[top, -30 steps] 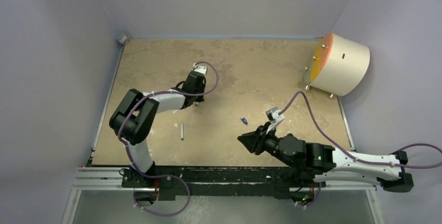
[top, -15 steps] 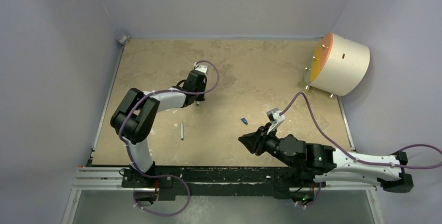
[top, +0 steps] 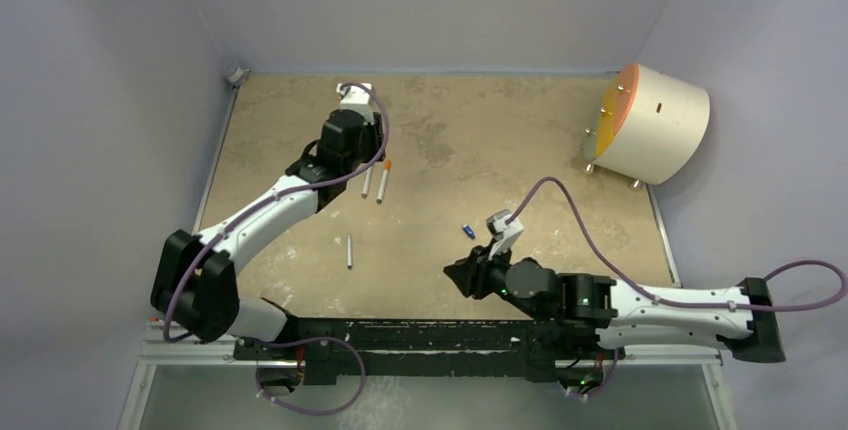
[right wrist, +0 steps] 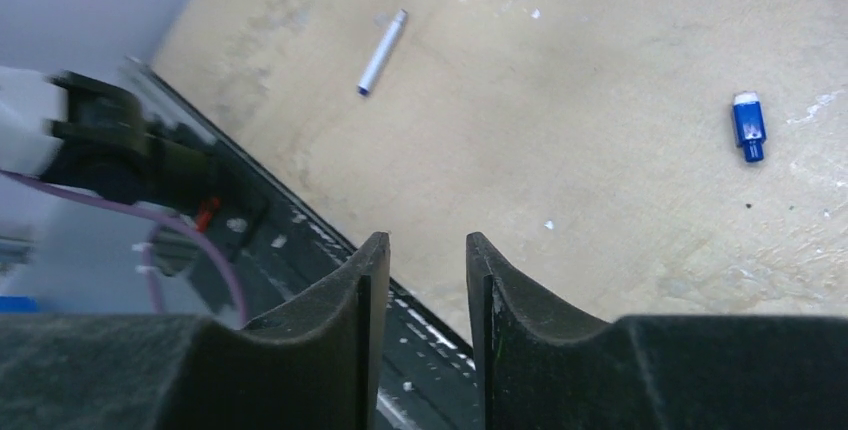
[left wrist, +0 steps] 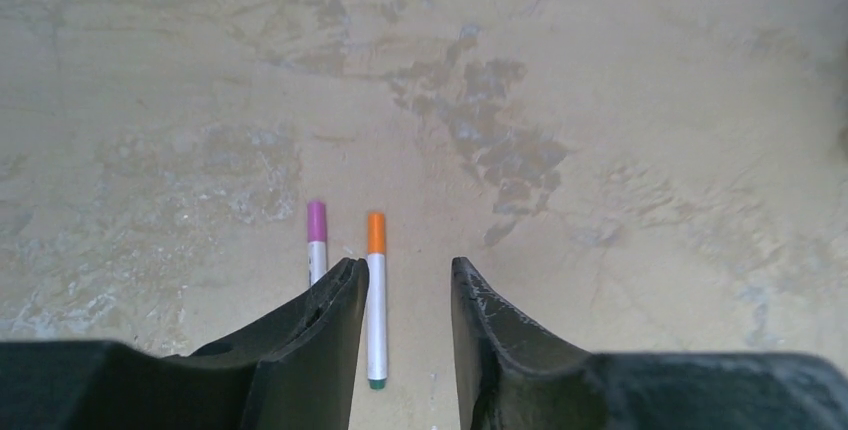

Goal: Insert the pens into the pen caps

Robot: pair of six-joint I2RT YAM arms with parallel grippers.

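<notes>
capped pens (left wrist: 376,305): 2 | bare pen (top: 349,251): 1 | loose blue cap (top: 468,231): 1 | round drum (top: 655,122): 1

Far left on the table (top: 520,130), one capped pen (top: 367,182) lies just left of a second capped pen (top: 382,181), parallel and not touching, caps pointing away from the arms' bases, with the left gripper (left wrist: 405,270) above their capped ends. Nearer the bases and slightly left of that pair lies the uncapped pen (top: 349,250), well apart from the loose cap (top: 467,231), which sits to its right near the table's middle, just beyond the right gripper (top: 452,275). A drum (top: 650,122) lies on its side at the far right edge.
</notes>
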